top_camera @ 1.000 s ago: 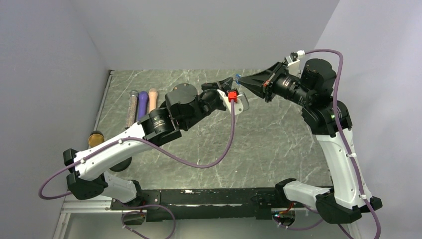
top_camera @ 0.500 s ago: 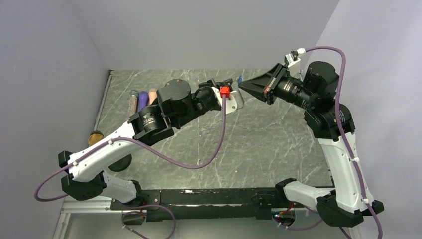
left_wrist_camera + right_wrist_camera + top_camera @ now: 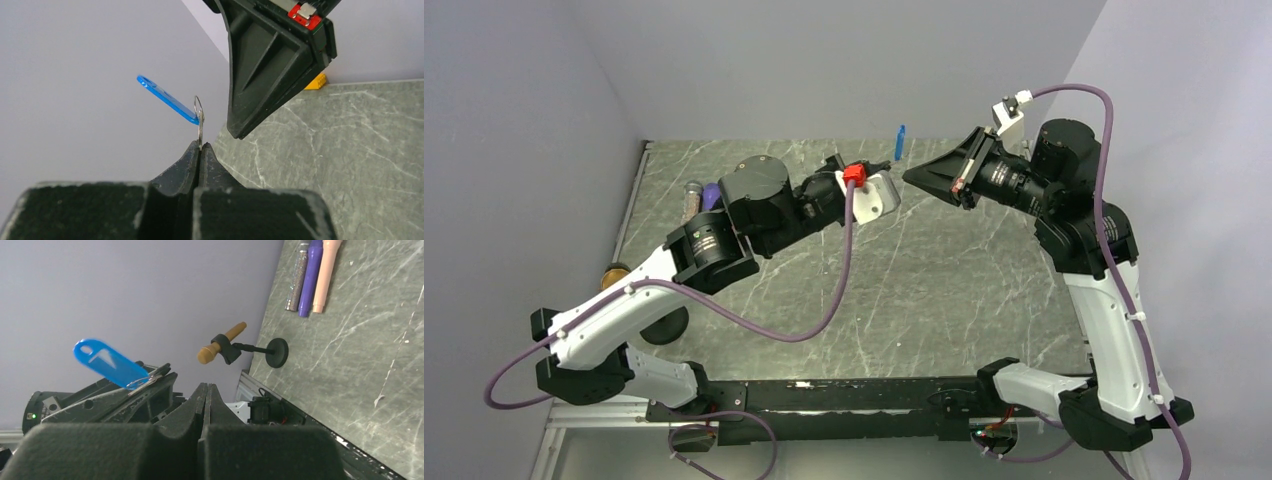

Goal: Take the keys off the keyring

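My left gripper (image 3: 888, 166) is shut on a thin silvery keyring (image 3: 199, 122), pinched edge-on at its fingertips and held high above the table. A bright-blue flat key piece (image 3: 900, 141) hangs on that ring and sticks up and away from it; it also shows in the left wrist view (image 3: 165, 97) and the right wrist view (image 3: 110, 362). My right gripper (image 3: 909, 176) is shut with nothing visible between its jaws. It points at the left gripper from the right, a short gap apart, just below the blue piece.
A brown glittery cylinder (image 3: 691, 197) and a purple cylinder (image 3: 712, 192) lie at the back left, and a peach cylinder (image 3: 325, 275) lies beside them. A brown-headed piece on a black stand (image 3: 220, 347) sits at the left edge. A grey marbled table (image 3: 944, 270) lies below.
My left gripper has turned a little with the ring. The blue piece, earlier between both tips, now stands free of the right gripper, which has barely moved.
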